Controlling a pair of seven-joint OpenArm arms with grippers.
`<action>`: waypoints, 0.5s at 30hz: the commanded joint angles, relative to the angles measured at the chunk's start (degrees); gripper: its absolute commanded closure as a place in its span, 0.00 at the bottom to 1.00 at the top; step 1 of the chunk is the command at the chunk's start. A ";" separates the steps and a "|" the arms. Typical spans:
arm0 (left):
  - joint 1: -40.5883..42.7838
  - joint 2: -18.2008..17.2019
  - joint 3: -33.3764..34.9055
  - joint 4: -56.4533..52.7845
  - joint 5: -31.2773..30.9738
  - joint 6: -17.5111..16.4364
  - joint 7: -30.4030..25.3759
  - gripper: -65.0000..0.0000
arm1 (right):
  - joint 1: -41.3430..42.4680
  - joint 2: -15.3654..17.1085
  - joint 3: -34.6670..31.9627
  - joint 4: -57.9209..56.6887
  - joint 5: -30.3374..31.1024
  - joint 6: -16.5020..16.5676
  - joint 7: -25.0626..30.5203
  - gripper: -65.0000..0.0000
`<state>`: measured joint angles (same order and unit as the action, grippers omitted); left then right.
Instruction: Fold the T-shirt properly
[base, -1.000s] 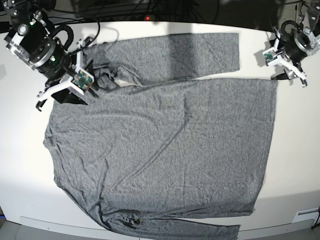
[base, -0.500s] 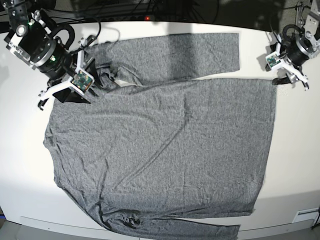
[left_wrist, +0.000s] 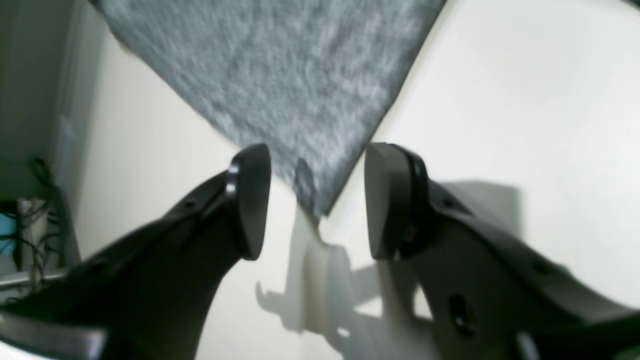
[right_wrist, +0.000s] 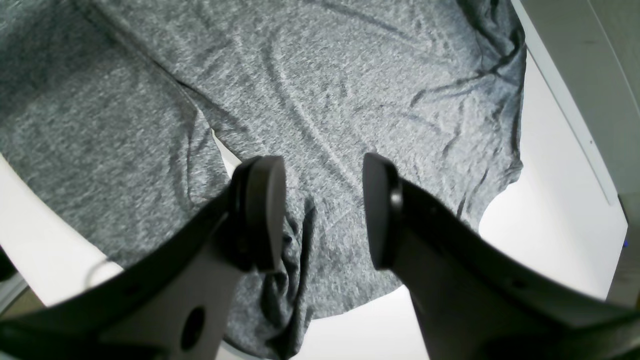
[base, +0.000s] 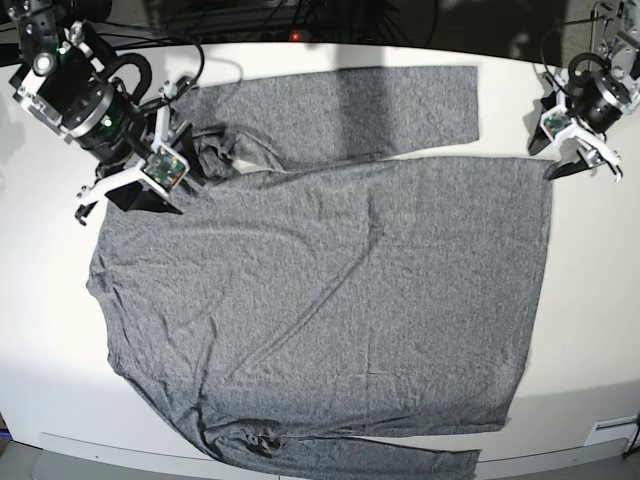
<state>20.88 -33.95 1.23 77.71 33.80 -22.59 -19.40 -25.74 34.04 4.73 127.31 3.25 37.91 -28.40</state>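
My open left gripper (left_wrist: 316, 200) straddles the shirt (base: 330, 300) corner; my right gripper (right_wrist: 322, 210), also open, hovers: pinch both layers squarely.

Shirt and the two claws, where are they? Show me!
T-shirt (base: 330, 300): base view, middle of the grey body.
Left claw (left_wrist: 317, 200): left wrist view, gap between its open tips, over the shirt's corner.
Right claw (right_wrist: 325, 210): right wrist view, gap between its open tips, above cloth.

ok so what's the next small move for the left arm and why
Probably lower the left gripper and close on the T-shirt hem corner: its jaws stand open with that corner between them, not yet pinched, and the shirt lies spread flat on the table.
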 joint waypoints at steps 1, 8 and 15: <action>-0.68 -0.02 0.00 -0.79 2.99 -1.16 1.51 0.54 | 0.31 0.70 0.35 1.09 0.48 -0.57 1.36 0.60; -2.40 -0.87 0.00 -2.97 3.74 -1.18 3.98 0.54 | 0.28 0.72 0.35 1.09 0.44 -0.57 1.31 0.60; -1.38 -5.53 0.00 -2.95 8.13 -1.16 6.36 0.58 | 0.31 0.72 0.35 1.09 0.46 -0.57 1.33 0.60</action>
<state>18.92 -38.89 1.21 74.98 40.60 -21.56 -14.81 -25.74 34.11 4.73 127.31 3.33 37.91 -28.16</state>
